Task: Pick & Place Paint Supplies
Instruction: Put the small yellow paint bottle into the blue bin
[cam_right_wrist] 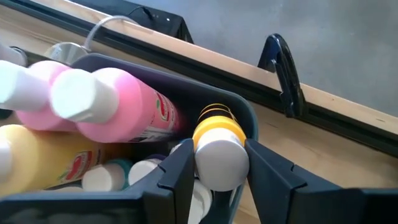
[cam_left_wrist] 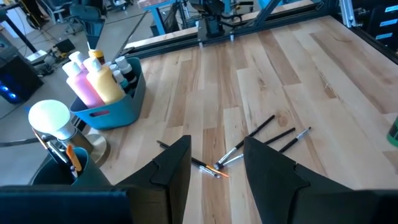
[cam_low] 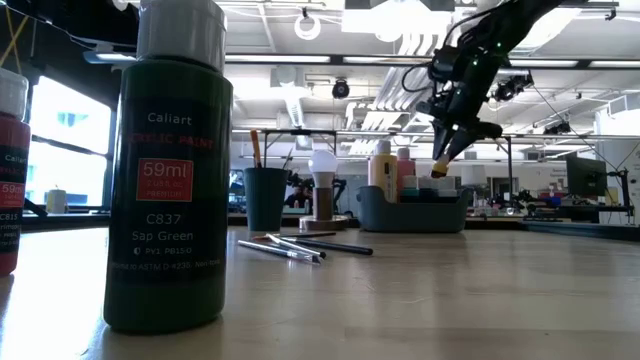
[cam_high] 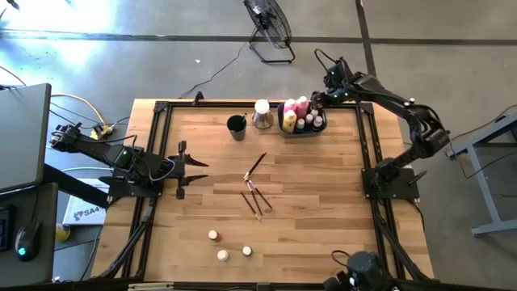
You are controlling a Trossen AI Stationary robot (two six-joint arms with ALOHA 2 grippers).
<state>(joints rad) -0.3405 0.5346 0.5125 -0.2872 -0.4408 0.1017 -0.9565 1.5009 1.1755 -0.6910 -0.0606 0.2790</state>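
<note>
My right gripper (cam_right_wrist: 217, 186) hangs over the grey-blue bin (cam_high: 303, 128) at the table's far right and is shut on a small yellow bottle with a white cap (cam_right_wrist: 217, 152). In the bin stand pink bottles (cam_right_wrist: 118, 106), a yellow bottle (cam_right_wrist: 43, 155) and small capped pots (cam_right_wrist: 102, 177). Several thin dark brushes (cam_high: 254, 190) lie flat at mid-table. Three cream-capped pots (cam_high: 222, 255) stand near the near edge. My left gripper (cam_left_wrist: 217, 174) waits open at the table's left side, above the wood, touching nothing. My right gripper pinches the small yellow bottle between its two fingers, which sit on either side of its white cap end (cam_right_wrist: 219, 163). The fingers come slanting down from above. In the low view the bottle (cam_low: 438, 170) hangs at the fingertips just above the bin's rim.
A dark round cup (cam_high: 236, 127) and a white-topped object (cam_high: 262, 113) stand left of the bin at the far edge. A dark green paint bottle (cam_low: 170, 170) and a red one (cam_low: 10, 170) stand close before the low camera. Bare wood lies around the brushes.
</note>
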